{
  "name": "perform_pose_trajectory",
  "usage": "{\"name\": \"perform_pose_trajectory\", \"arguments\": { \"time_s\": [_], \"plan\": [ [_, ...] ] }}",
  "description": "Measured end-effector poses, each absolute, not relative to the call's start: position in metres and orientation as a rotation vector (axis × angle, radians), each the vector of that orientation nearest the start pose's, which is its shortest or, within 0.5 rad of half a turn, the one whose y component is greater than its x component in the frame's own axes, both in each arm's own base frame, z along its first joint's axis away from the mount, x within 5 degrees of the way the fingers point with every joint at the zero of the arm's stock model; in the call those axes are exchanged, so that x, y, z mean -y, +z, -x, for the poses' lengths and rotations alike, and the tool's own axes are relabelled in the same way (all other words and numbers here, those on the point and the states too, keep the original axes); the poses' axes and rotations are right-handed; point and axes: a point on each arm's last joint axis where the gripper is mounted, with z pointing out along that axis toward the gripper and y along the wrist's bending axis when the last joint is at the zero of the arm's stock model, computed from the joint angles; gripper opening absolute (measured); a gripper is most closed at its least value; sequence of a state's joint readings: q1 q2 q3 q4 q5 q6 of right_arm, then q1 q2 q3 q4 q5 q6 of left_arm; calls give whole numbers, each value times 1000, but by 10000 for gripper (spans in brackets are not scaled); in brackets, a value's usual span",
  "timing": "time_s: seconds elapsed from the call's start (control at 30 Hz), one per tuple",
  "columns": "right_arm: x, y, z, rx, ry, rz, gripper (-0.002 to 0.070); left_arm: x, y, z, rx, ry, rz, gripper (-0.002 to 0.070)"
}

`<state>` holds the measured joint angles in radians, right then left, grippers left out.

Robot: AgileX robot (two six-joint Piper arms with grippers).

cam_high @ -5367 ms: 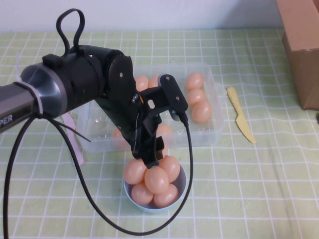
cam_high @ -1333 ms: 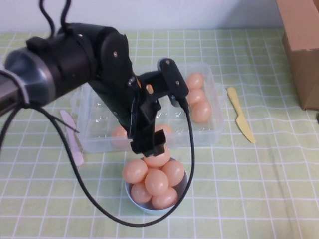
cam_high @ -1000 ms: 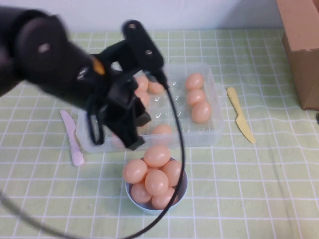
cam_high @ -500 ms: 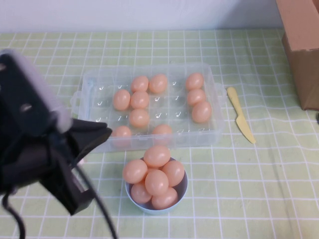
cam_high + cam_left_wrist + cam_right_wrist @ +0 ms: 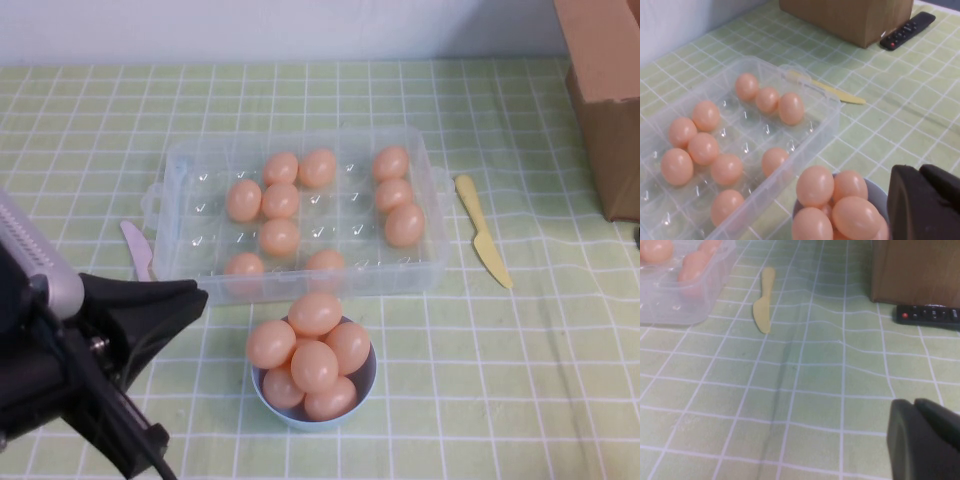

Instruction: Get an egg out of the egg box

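My left gripper (image 5: pixel 925 200) is closed and empty near the surface's front-left corner, my right gripper (image 5: pixel 922 432) closed toward its right edge, while the topmost egg (image 5: pixel 315 312), out of the egg box (image 5: pixel 432 215), could roll off the heaped bowl (image 5: pixel 366 376).

The high view looks steeply down from the robot's own side across the green checked table (image 5: pixel 520 380), with the egg box (image 5: pixel 432 215) mid-frame and the left arm's body close in its near-left corner; the left wrist view sits low and near, facing the same egg box (image 5: pixel 827 120) and the blue bowl (image 5: pixel 875 192) of eggs. The right wrist view skims the cloth, sharing with both the yellow knife (image 5: pixel 762 302) and the cardboard box (image 5: pixel 915 270).
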<state>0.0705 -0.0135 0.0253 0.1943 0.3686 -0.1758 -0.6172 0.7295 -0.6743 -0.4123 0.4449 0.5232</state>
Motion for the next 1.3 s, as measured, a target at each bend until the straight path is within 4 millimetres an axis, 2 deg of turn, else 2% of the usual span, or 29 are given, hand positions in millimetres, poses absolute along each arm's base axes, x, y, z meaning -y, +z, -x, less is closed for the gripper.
{"name": "perform_pose_trajectory", "arguments": {
  "time_s": [0.17, 0.3, 0.43, 0.6, 0.73, 0.87, 0.93, 1.1, 1.3],
  "plan": [
    [-10, 173, -52, -1855, 118, 109, -17, 98, 342, -116, -1730, -469, -786, -2],
    [-10, 173, -52, -1855, 118, 109, -17, 94, 337, -116, -1671, -451, -717, -2],
    [-10, 173, -52, -1855, 118, 109, -17, 77, 315, -105, -1566, -400, -615, -2],
    [-10, 173, -52, -1855, 118, 109, -17, 46, 287, -82, -1391, -281, -487, -2],
    [-10, 173, -52, -1855, 118, 109, -17, 27, 264, -75, -1398, -161, -355, -2],
    [-10, 173, -52, -1855, 118, 109, -17, 10, 246, -70, -1400, -79, -152, -2],
    [-10, 173, -52, -1855, 118, 109, -17, 6, 237, -67, -1387, -50, -111, -2],
    [-10, 173, -52, -1855, 118, 109, -17, 6, 217, -58, -1371, -27, -147, -2],
    [-10, 173, -52, -1855, 118, 109, -17, 8, 204, -56, -1501, -67, -154, -2]
  ]
}}
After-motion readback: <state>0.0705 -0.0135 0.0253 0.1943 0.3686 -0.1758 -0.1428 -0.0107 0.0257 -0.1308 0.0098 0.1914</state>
